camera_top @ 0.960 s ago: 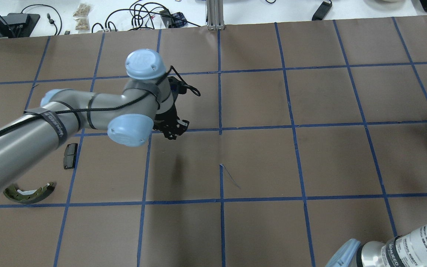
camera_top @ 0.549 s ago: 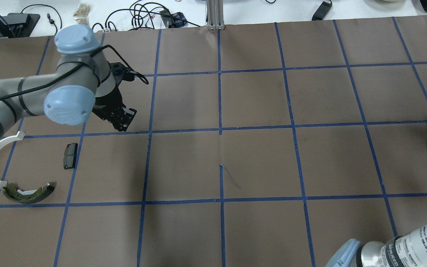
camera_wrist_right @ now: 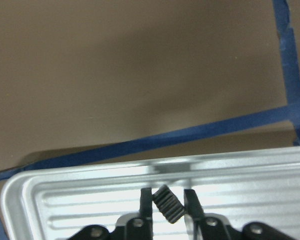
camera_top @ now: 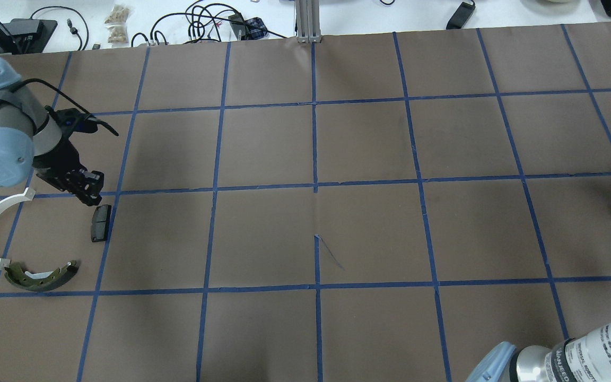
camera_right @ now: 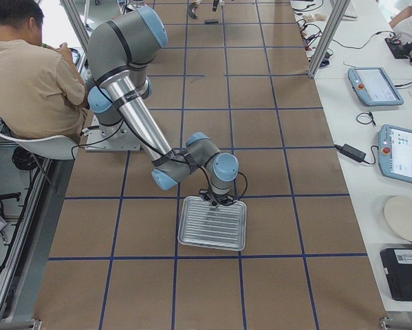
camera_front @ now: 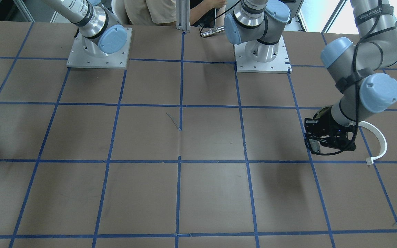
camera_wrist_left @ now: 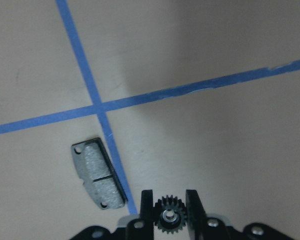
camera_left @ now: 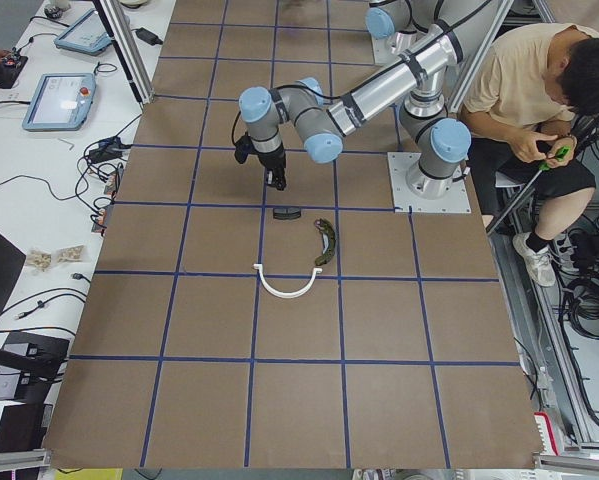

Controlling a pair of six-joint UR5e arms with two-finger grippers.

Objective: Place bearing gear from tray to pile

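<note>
1. carrying step: the left gripper [camera_wrist_left: 168, 199] grasps the bearing gear [camera_wrist_left: 168, 220] and hovers just beside the black pad [camera_wrist_left: 98, 173] of the pile [camera_top: 40, 278].
2. next: lower beside the pad, then let go.
3. the right gripper [camera_wrist_right: 167, 196] pinches a second gear [camera_wrist_right: 168, 205] over the tray [camera_wrist_right: 79, 192].

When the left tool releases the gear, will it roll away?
Probably not: the left tool grips the gear by its teeth, face toward the wrist camera, so it may land flat. It looks like rigid dark metal, likely dense.
</note>
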